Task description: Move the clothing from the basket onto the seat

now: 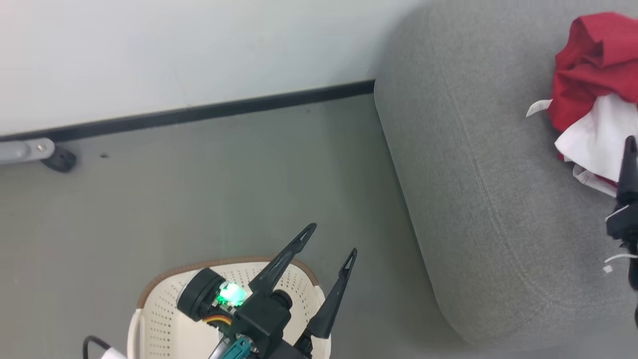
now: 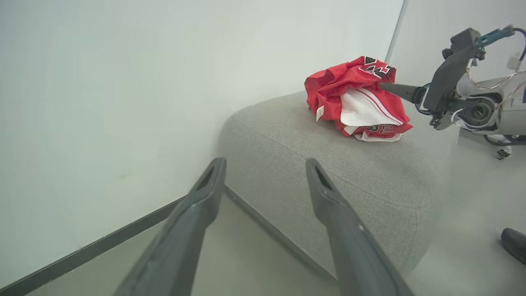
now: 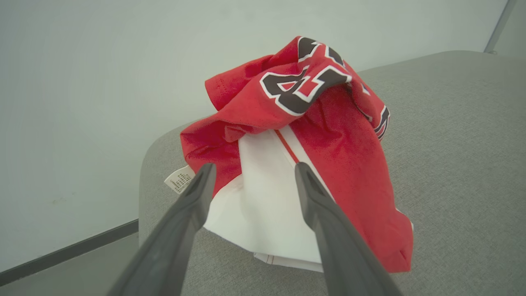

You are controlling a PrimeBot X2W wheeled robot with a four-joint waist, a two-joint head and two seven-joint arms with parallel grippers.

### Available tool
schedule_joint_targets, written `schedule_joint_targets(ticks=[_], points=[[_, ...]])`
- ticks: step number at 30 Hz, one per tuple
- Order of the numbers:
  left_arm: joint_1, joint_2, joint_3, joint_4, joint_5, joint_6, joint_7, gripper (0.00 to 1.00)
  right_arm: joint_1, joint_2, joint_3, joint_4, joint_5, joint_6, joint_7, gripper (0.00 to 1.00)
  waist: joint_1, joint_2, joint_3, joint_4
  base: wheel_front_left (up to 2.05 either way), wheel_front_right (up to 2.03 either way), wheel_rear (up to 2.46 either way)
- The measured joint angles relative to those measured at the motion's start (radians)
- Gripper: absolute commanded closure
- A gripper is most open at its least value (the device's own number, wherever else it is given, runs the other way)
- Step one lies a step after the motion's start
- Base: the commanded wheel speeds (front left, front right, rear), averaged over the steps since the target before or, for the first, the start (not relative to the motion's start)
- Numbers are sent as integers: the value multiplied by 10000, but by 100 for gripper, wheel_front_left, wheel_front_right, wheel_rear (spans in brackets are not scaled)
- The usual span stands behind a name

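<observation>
**Left claw** (image 1: 334, 239): the fingers stand spread wide with nothing between them. In the head view it sits over the basket (image 1: 164, 309), which stands on the floor (image 1: 199, 189) beside the seat (image 1: 473, 174).

**Right claw** (image 3: 255, 166): the fingers stand spread wide, with the tips at the white panel of the clothing (image 3: 328, 135) and not clamped on it. Contact between the tips and the fabric cannot be determined.

**Clothing**: a crumpled red-and-white heap lies on top of the seat, near the wall (image 1: 149, 50). A white tag (image 3: 179, 181) projects from the edge of the heap. Dark numerals with white outlines show on the red fabric.
</observation>
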Motion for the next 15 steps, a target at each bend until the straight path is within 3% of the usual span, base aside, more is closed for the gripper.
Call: schedule_joint_targets(ticks=[15], points=[[1024, -56, 826, 295, -180, 683, -205, 0, 2337, 995, 683, -2742, -581, 13, -10, 0, 1, 0, -1544, 479, 0, 0, 0]])
